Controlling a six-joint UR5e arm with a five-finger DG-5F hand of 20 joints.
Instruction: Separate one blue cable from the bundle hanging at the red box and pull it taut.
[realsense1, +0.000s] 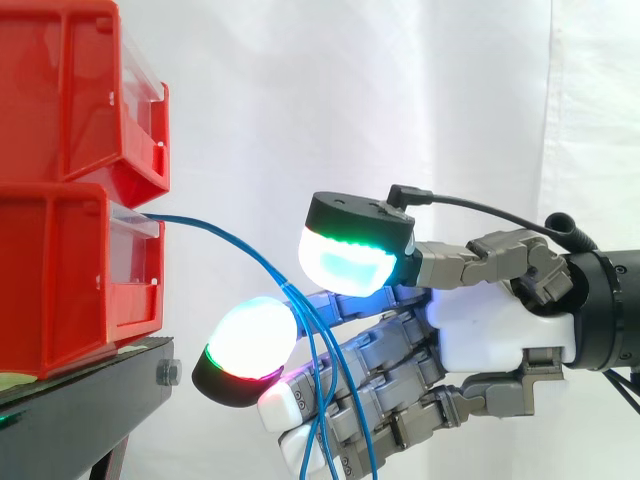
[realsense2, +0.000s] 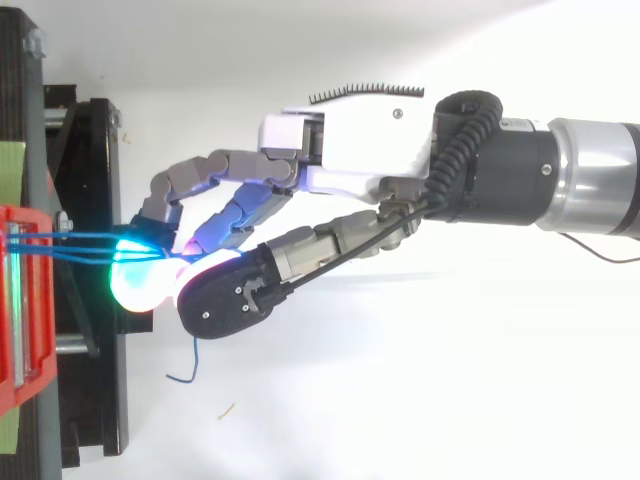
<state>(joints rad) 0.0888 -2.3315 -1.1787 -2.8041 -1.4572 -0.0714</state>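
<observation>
Side camera level, close; top one looks down (perhaps farther); both share hand (realsense1: 500, 335).

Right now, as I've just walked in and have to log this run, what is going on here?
The robot's grey and white hand is at the thin blue cables that come out of the lower red plastic bin on the black stand. The cables arc from the bin to the hand, then hang down in loose strands in front of it, so nothing is pulled taut yet. Whether the hand actually grips one cable cannot be told.
</observation>
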